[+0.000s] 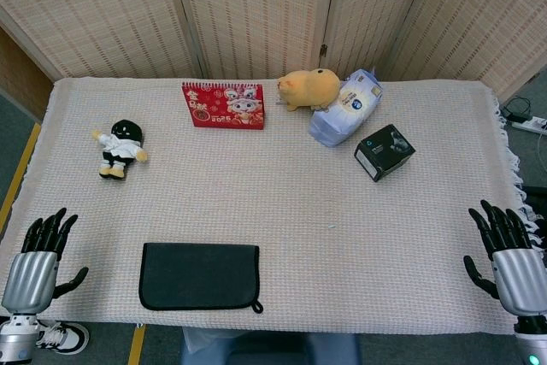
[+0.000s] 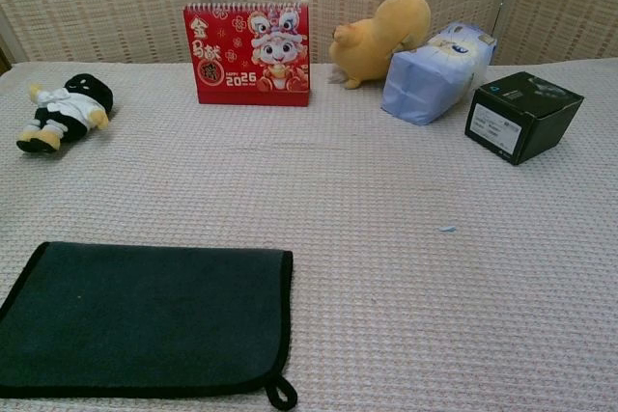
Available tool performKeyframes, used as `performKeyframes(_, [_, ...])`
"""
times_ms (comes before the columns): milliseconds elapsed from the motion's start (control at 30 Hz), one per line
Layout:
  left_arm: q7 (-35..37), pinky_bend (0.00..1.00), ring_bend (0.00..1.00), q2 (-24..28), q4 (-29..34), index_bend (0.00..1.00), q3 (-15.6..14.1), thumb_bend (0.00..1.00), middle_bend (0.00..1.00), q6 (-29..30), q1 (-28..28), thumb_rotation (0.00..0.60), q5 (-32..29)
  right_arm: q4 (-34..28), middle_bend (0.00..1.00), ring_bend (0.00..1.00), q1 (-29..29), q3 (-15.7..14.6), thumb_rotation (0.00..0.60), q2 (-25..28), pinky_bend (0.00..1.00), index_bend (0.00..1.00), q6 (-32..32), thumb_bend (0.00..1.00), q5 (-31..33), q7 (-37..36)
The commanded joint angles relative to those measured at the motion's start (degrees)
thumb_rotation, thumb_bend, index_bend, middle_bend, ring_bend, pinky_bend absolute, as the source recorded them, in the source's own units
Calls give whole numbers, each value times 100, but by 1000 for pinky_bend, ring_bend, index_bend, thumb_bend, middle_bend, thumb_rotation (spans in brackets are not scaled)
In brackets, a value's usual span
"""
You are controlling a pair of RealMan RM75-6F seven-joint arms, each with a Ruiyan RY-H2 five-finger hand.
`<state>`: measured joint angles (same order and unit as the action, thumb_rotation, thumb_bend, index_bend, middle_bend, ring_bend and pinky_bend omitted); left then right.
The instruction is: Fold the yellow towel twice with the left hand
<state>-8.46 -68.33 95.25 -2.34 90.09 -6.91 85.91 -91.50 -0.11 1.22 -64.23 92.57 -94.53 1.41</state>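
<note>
Left hand [image 1: 32, 262], silver-backed with black fingers [image 1: 47, 228], sits at the 8 o'clock corner of the head view, fingers spread wide and pointing toward 12, holding nothing; it hangs well above the cloth, over the table's near-left part. Right hand [image 1: 511, 258], same build, at the 4 o'clock corner, fingers [image 1: 496, 226] likewise fanned apart and empty, just off the fringed right edge of the cloth. Neither hand shows in the chest view. The towel [image 1: 200, 276], folded flat into a dark rectangle with black piped edging and a small hanging loop at its 5 o'clock corner, shows only its dark face; no yellow visible from either camera. It lies along the near edge of the beige woven-cloth-covered table [image 1: 273, 211], at about 3 o'clock from the left hand and well apart from it, with bare cloth between. In the chest view the towel [image 2: 145, 315] fills the 7 o'clock quarter, its left corner cut by the frame. Open cloth runs from the towel toward 12 and toward 3. Far side of the table: small plush doll in black and white with yellow hands [image 1: 120, 148] at 10 o'clock; red desk calendar with cartoon print [image 1: 223, 105] standing upright near 12; orange plush animal [image 1: 309, 88] touching a pale blue soft pack [image 1: 344, 108]; black cardboard box [image 1: 385, 151] just beside the pack at 2 o'clock.
</note>
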Motion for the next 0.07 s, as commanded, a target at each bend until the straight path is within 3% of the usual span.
performKeyframes(33, [1, 0, 0, 88, 65, 60, -42, 271, 0, -158, 16, 600, 81, -13, 0, 0, 6, -10, 600, -14, 0, 0, 13, 452, -41, 47])
performKeyframes(67, [-22, 0, 0, 91, 84, 60, -49, 271, 0, -204, 20, 600, 58, -17, 0, 0, 15, -11, 600, -21, 0, 0, 0, 452, -47, 58])
